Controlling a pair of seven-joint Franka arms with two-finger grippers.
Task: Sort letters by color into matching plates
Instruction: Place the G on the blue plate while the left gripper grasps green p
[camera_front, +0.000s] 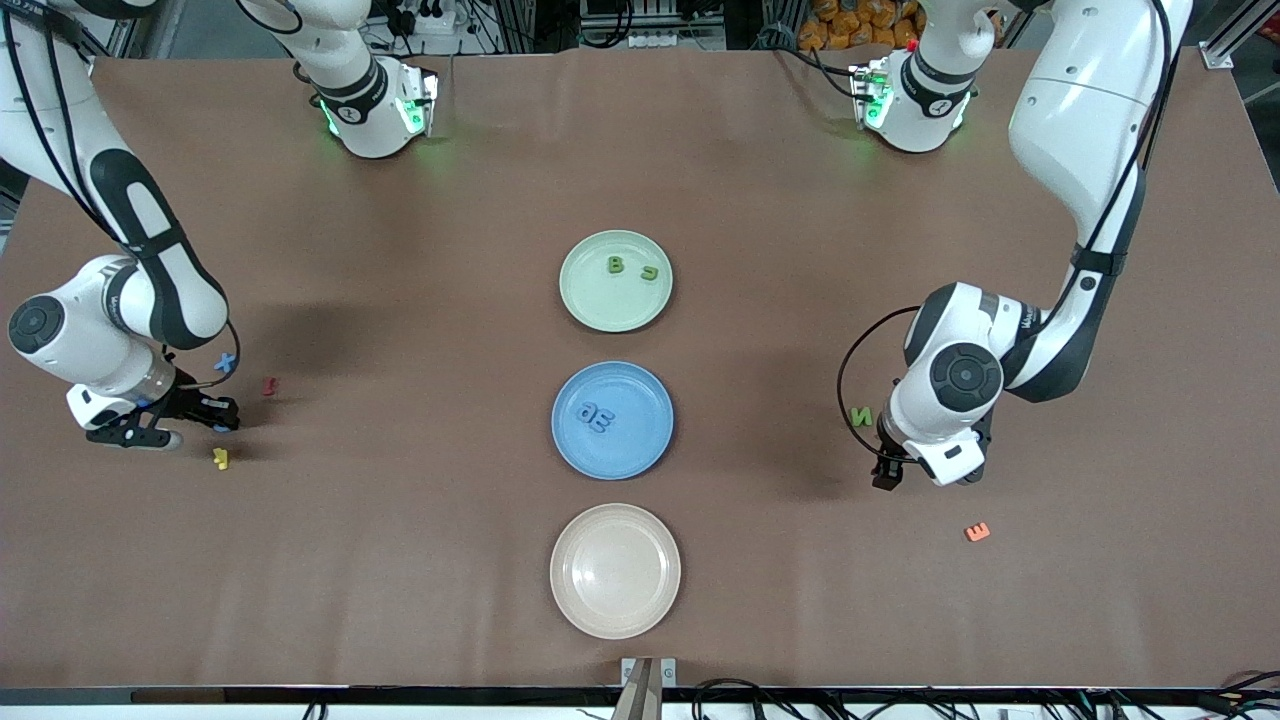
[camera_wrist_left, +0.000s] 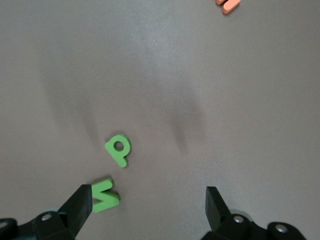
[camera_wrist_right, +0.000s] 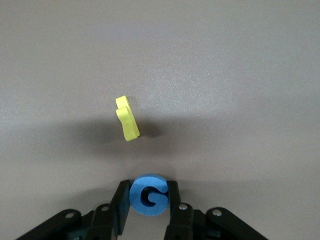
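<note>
At the right arm's end of the table, in the front view, the right end effector (camera_front: 222, 417) sits low, well apart from the blue plate (camera_front: 612, 420) at the table's middle; the left end effector (camera_front: 886, 470) hangs just beside a green N (camera_front: 861, 416).

In the left wrist view its fingers (camera_wrist_left: 80, 202) stand wide apart, nothing between them, above a green P (camera_wrist_left: 118, 150).

In the right wrist view the fingers (camera_wrist_right: 121, 202) clamp a blue G (camera_wrist_right: 148, 195), flat between them; a yellow letter (camera_wrist_right: 127, 118) lies near.
</note>
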